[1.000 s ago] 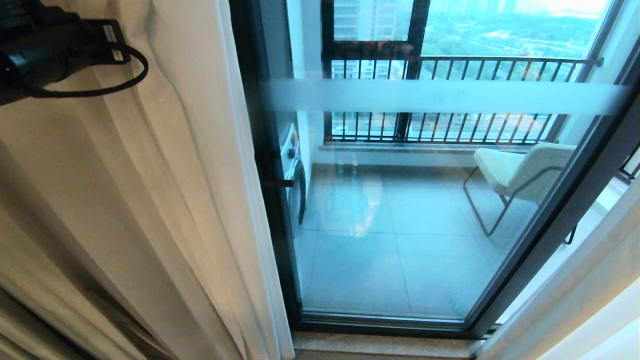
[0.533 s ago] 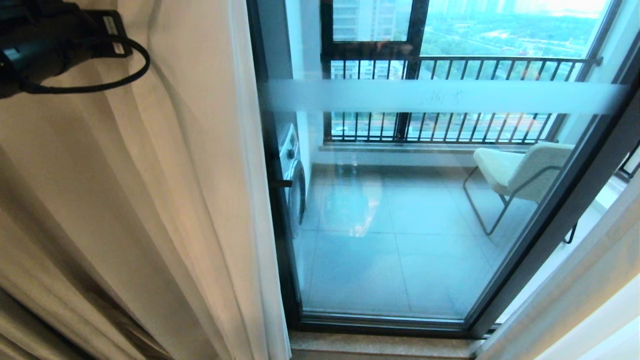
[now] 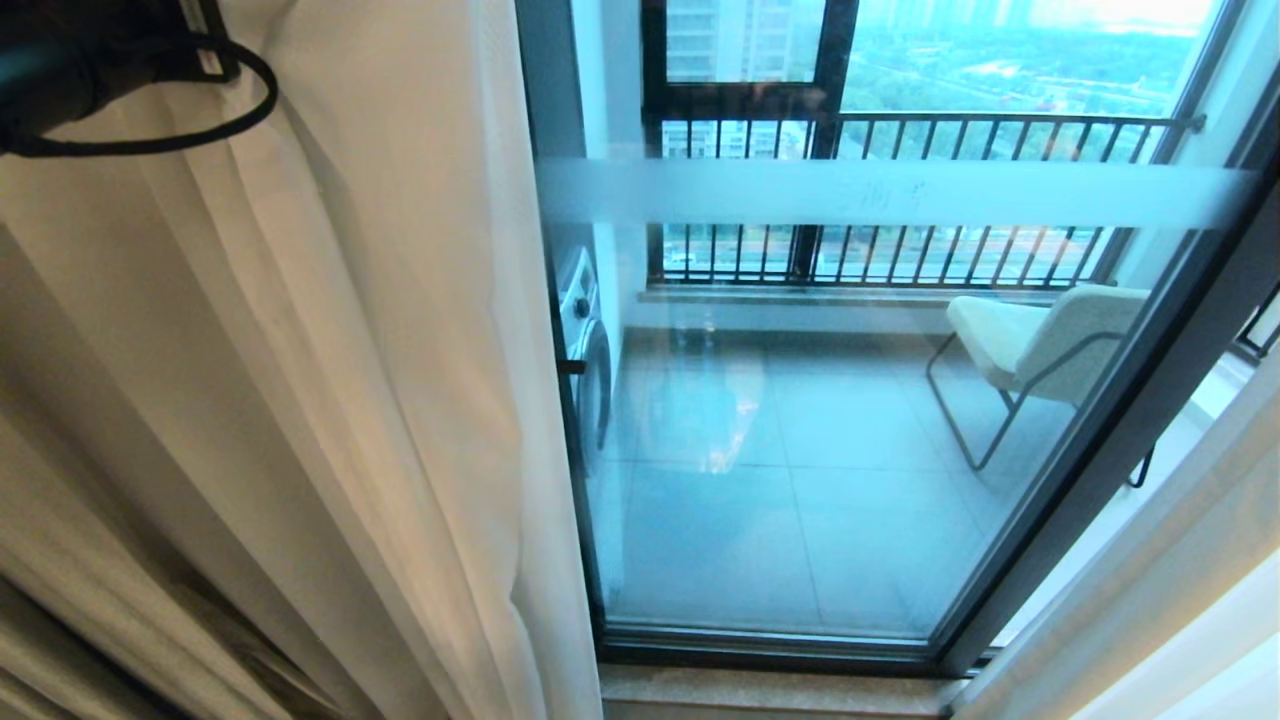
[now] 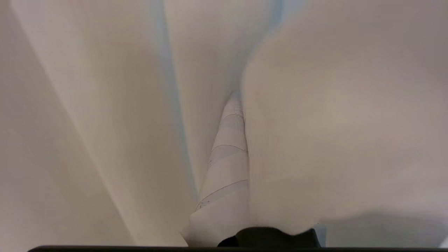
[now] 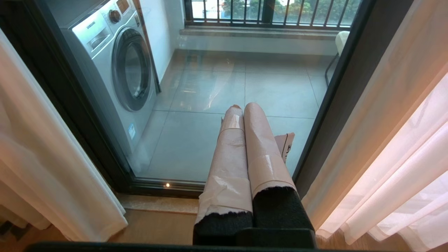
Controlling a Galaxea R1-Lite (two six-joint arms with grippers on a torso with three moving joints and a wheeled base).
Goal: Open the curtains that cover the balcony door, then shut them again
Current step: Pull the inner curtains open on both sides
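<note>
The left sheer white curtain (image 3: 380,350) hangs in long folds over the left edge of the balcony door (image 3: 800,450), with a beige drape (image 3: 60,520) behind it at the far left. My left arm (image 3: 60,70) reaches into this curtain at the top left corner. In the left wrist view my left gripper (image 4: 239,96) is shut on the curtain (image 4: 332,122): one taped finger (image 4: 224,168) shows and fabric drapes over the other. The right curtain (image 3: 1150,600) hangs at the right edge. Low down, my right gripper (image 5: 243,106) is shut and empty, pointing at the door's foot.
Behind the glass stand a washing machine (image 5: 115,63) at the left and a pale chair (image 3: 1040,340) at the right, before a railed window (image 3: 900,130). A frosted band (image 3: 900,192) crosses the glass. A stone threshold (image 3: 760,690) and wooden floor (image 5: 154,227) lie below the dark door frame (image 3: 1130,430).
The left curtain's free edge has slid to the right, over the door's left frame and part of the glass. My left arm has risen toward the top left corner.
</note>
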